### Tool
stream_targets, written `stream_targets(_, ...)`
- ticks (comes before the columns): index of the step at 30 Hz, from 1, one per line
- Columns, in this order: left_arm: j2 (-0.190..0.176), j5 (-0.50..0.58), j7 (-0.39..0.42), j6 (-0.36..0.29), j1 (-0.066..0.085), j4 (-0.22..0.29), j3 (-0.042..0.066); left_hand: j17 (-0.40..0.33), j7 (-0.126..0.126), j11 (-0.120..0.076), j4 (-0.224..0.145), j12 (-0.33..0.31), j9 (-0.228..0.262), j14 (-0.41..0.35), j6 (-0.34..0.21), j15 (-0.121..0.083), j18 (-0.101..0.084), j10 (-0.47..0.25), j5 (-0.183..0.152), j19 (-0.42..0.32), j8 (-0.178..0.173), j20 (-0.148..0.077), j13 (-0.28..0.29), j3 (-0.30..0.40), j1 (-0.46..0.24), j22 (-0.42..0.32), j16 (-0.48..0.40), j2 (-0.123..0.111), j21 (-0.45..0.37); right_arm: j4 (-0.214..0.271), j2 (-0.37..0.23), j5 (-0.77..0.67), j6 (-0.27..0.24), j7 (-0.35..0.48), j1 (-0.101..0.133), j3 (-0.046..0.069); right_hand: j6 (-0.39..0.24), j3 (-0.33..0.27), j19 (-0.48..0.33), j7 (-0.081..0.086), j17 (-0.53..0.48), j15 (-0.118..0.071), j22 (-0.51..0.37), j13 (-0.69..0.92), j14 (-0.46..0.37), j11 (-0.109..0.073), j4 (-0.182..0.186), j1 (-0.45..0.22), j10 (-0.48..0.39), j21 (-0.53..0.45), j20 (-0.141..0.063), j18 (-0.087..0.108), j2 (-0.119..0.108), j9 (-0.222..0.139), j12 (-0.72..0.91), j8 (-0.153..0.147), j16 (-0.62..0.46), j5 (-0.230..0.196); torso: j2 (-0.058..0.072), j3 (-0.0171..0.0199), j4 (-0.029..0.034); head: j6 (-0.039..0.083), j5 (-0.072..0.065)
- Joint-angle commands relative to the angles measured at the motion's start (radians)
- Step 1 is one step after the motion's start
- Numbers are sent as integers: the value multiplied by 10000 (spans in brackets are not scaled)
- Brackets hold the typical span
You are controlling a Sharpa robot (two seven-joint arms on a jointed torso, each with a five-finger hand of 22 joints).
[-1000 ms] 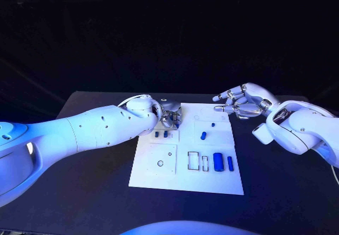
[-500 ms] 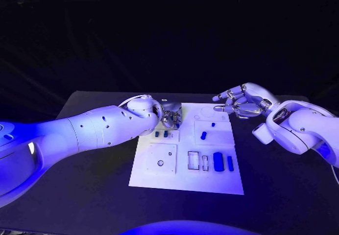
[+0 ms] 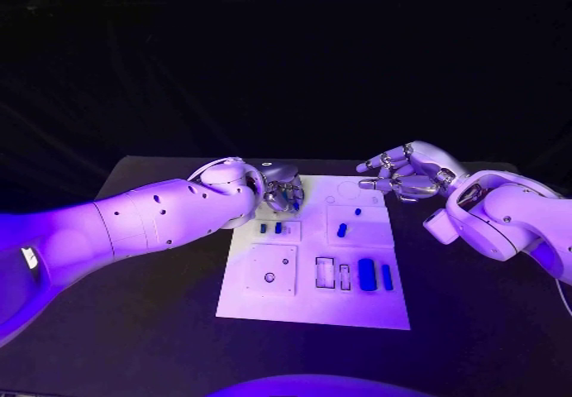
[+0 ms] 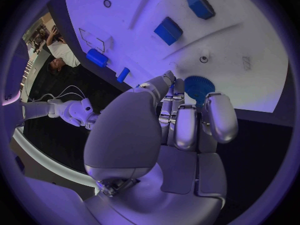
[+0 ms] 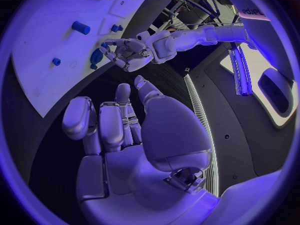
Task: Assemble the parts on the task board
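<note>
Left hand: the left hand point(image 3: 281, 193) hangs over the far left corner of the task board point(image 3: 312, 310), fingers point(image 4: 185, 127) curled around a round blue toothed part point(image 4: 199, 87), seemingly pinched at their tips just above the white surface.
Part and board: the round part sits directly under the left fingertips; two small blue blocks point(image 3: 270, 227) lie just nearward of that hand, a small blue peg point(image 3: 343, 230) off to its side.
Key relation: the left hand is far nearer the round part than the right; the part shows no long axis.
Right hand: the right hand point(image 3: 403, 175) hovers past the board's far right corner above the worktop point(image 3: 143, 331), fingers loosely spread, holding nothing.
Change: against a second ago, the left hand has lifted slightly toward the board's far edge; the right barely shifted.
</note>
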Motion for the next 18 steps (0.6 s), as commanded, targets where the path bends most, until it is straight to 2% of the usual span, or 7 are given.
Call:
stream_targets(1,-224,751,-140,-79,91,251,71,-10,81,58,-23,-64,-14,352,-12,31,-150,-10,-63,49,-35,-37,-13,57,-71,72,2,3,63,-2,5,-19,141,74,-8,0,-25,-52,-66,50,-5,-44,-4,3,74,-8,-9,17,-60,-67,-14,111,109,-13,42,56,-48,43,-16,10,18,-8,22)
stream_targets(4,-477,979,-199,96,175,418,110,-27,81,62,-37,-89,-19,349,-8,36,-152,-1,-67,48,-48,-30,-15,71,-108,86,-1,-31,75,-16,13,-18,143,72,-9,0,-25,-52,-66,50,-5,-44,-4,3,74,-8,-9,17,-60,-67,-14,111,109,-13,42,56,-48,43,-13,14,29,-7,45)
stream_targets(9,-766,1185,-305,377,226,488,127,-64,76,65,-38,-121,-25,341,7,41,-148,15,-65,39,-60,-22,-17,87,-175,85,-14,-64,64,-35,24,-17,151,72,-27,-1,-25,-52,-66,50,-5,-44,-4,3,74,-8,-9,17,-60,-67,-14,111,109,-13,42,56,-48,43,-25,20,68,-41,29)
stream_targets(12,-868,1256,-352,523,229,464,128,-64,71,63,-36,-138,-28,341,15,41,-147,24,-59,36,-67,-19,-17,94,-218,90,-9,-86,64,-38,22,-16,153,72,-41,-2,-25,-52,-66,50,-5,-44,-4,3,74,-8,-9,17,-60,-67,-14,111,109,-13,42,56,-48,43,-21,-1,63,-57,44)
stream_targets(18,-965,1304,-382,680,217,403,91,-76,64,61,-39,-157,-31,339,21,41,-150,31,-52,37,-75,-15,-17,101,-255,106,-11,-112,81,-35,24,-15,154,66,-53,-3,-25,-52,-66,50,-5,-44,-4,3,74,-8,-9,17,-60,-67,-14,111,109,-13,42,56,-48,43,-15,15,30,-62,94)
